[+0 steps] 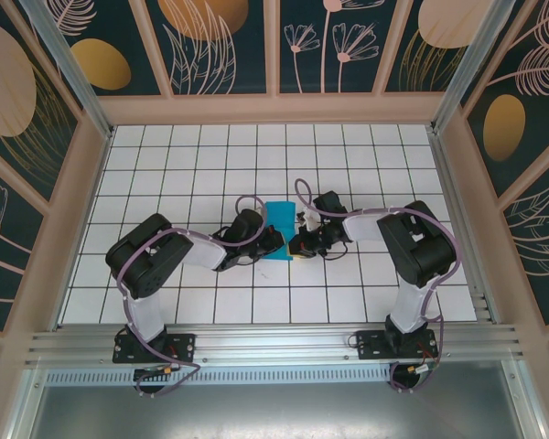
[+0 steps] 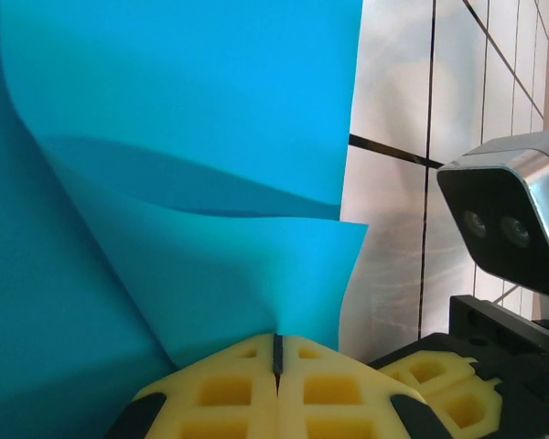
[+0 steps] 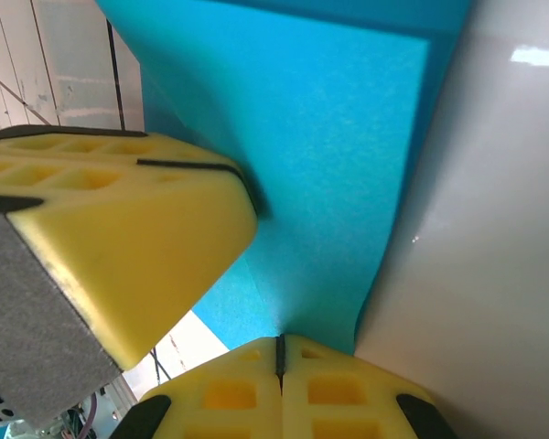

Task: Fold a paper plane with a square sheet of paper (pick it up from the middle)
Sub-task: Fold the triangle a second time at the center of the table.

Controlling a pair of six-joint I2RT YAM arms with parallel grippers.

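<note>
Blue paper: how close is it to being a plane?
Done: the paper has been gripped and bent over into a loose curve. In hand: the left tool and right tool are both shut, pinching its edge. Left: no sharp crease, point or wings show yet, so nearly all the folding remains.

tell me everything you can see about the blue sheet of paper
The sheet of paper is thin, plain, bright cyan-blue and unmarked, with a matte look. It is bent over on itself in a soft curve, so two layers show, and it does not lie flat. It is at the middle of the white tiled table, between the two arms. The left gripper and the right gripper are each shut on its edge, close together.
</note>
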